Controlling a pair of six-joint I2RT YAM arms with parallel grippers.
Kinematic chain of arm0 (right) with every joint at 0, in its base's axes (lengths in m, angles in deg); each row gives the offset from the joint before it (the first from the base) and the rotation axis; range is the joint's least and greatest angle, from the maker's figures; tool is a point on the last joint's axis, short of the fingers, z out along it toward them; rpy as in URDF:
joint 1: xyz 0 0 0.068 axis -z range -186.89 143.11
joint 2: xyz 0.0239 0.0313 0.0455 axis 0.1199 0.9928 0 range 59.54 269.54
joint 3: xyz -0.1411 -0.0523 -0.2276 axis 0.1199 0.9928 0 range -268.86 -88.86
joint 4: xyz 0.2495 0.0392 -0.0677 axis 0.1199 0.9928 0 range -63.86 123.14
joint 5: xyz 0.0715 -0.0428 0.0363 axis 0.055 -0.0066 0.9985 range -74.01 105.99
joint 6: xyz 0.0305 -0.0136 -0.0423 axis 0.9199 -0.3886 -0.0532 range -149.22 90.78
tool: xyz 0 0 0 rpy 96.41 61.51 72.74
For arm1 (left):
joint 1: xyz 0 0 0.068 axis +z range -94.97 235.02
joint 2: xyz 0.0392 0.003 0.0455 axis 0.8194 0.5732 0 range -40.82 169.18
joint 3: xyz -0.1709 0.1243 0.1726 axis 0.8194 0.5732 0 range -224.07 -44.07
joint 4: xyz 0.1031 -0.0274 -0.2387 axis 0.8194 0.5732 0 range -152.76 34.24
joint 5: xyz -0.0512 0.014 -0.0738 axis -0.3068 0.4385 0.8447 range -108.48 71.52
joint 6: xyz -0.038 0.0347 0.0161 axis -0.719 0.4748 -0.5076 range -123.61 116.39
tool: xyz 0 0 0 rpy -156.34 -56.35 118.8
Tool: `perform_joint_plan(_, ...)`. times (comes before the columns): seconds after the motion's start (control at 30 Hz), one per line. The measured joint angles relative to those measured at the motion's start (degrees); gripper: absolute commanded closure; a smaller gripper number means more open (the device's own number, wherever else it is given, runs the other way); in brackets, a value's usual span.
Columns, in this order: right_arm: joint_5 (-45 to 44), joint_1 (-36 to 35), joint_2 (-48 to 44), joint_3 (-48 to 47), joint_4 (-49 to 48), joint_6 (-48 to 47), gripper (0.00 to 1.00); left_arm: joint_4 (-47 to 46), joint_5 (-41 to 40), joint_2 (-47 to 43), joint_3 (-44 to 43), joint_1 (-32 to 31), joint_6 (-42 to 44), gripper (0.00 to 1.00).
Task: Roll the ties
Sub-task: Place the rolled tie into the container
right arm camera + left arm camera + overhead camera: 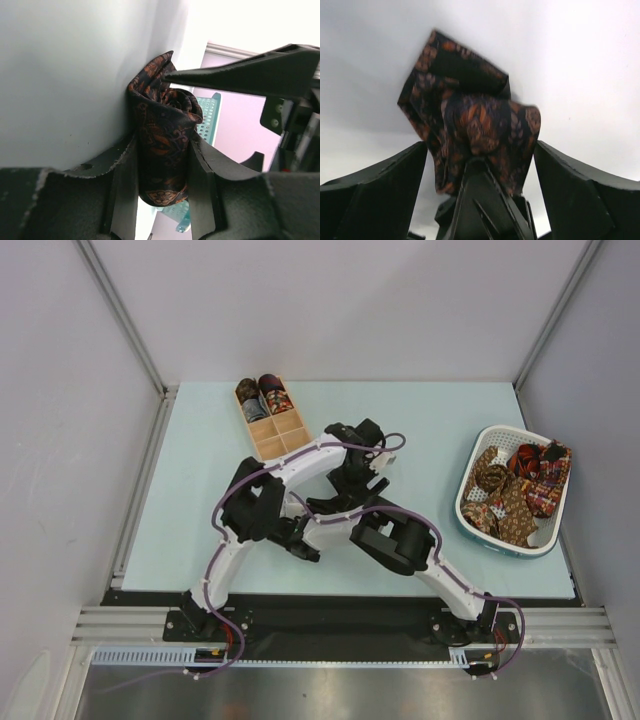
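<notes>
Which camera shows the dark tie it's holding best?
The right wrist view: the dark tie is at its centre, sharp, its coil clamped in the right gripper. The left wrist view shows it bunched and blurred; from above the arms hide it.

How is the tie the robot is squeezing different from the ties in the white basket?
The dark tie is wound into a roll; the basket ties lie loose and tangled. The dark tie is pinched in the right tool; the basket ties rest untouched in the white basket. The dark tie is blackish with orange; the basket ties show gold and red. All are patterned fabric.
</notes>
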Motion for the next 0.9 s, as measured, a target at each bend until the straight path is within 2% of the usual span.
perform_joint_plan(0.13, 0.37, 0.02, -0.42, 0.52, -0.66, -0.59, 0.74, -1.53, 0.94, 1.2, -0.42, -0.07, 1.22, 0.01)
perform_joint_plan(0.37, 0.48, -0.02, -0.96, 1.73, -2.29, -1.99, 0.73, -0.24, 0.63, 4.42, -4.5, -0.35, 2.91, 0.05)
perform_joint_plan(0.47, 0.5, -0.15, -1.03, 1.86, -2.56, -2.29, 0.72, 0.7, 0.17, 5.09, -5.62, -0.37, 2.99, 0.16)
perform_joint_plan(0.5, 0.5, -0.2, -1.05, 1.9, -2.62, -2.36, 0.7, 0.85, -0.13, 5.27, -5.81, -0.37, 3.08, 0.29)
perform_joint_plan(0.57, 0.5, -0.31, -1.16, 2.12, -2.93, -2.56, 0.64, 1.03, -0.48, 5.46, -6.08, -0.35, 3.26, 0.41)
perform_joint_plan(0.6, 0.52, -0.33, -1.22, 2.25, -3.19, -2.78, 0.61, 1.22, -0.17, 5.57, -6.23, -0.37, 3.37, 0.51)
perform_joint_plan(0.7, 0.57, -0.31, -1.38, 2.36, -3.72, -2.69, 0.51, 2.08, 0.02, 5.97, -6.99, -0.7, 3.39, 0.58)
perform_joint_plan(0.8, 1.03, -0.22, -2.03, 2.51, -3.8, -2.29, 0.43, 2.32, -0.63, 6.05, -7.19, -0.9, 3.28, 0.6)
perform_joint_plan(0.9, 1.2, 0.15, -2.49, 2.54, -3.65, -2.32, 0.42, 2.69, -0.7, 6.05, -7.15, -1.01, 2.89, 0.6)
